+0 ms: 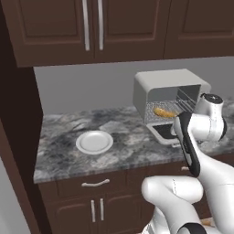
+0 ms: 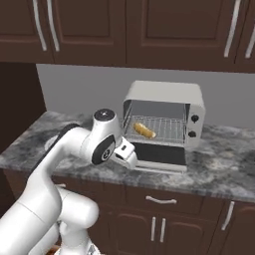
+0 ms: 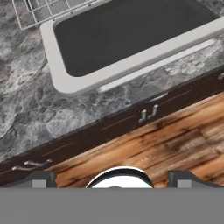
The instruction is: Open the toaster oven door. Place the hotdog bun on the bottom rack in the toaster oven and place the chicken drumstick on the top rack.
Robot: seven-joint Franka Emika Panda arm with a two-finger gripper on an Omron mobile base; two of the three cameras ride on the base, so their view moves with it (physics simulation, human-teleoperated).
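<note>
The hotdog bun [image 2: 144, 130] is seen lying diagonally on the toaster oven [image 2: 164, 99] rack, the hand [image 3: 112, 177] spread wide and empty.

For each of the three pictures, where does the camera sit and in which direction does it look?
Left base view: behind the arm on its left, looking forward and down at the grey marble counter, round white plate and open white toaster oven; the white arm rises at lower right.
Right base view: behind on the right, facing the same oven; the arm rises at lower left.
Hand view: on the hand, looking down at the lowered dark glass oven door; finger tips show.
Both base views share the yellowish food on the rack.
</note>
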